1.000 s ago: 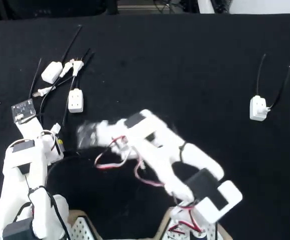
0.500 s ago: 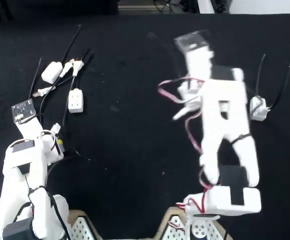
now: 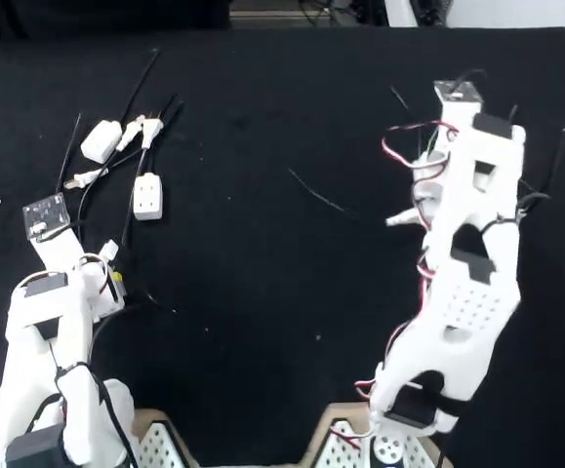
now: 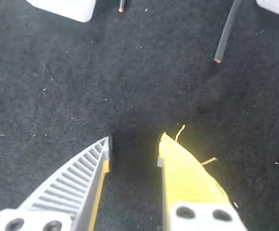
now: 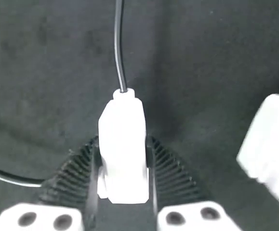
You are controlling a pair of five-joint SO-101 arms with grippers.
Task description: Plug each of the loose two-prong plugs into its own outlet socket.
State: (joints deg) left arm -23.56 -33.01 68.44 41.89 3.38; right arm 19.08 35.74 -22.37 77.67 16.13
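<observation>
A black cloth-covered table (image 3: 262, 117), seen from above. Toward its left lies a white rectangular plastic outlet block (image 3: 146, 195) with two holes. Just beyond the block, on the side away from the robot, sit a white rounded plastic body (image 3: 100, 141) and a small white two-prong plug (image 3: 151, 130) on a thin black cord, with a second small white plug (image 3: 129, 132) beside it. A third small white plug (image 3: 85, 178) lies just left of the block.

The left end effector (image 4: 132, 144) hovers near the block, on the robot's side, its jaws apart over bare cloth.

The right end effector (image 5: 122, 139) is well apart from the block, far to its right, clamped on a white moulded plug (image 5: 122, 149) with a black cord. A blurred white object (image 5: 269, 139) sits near it.
</observation>
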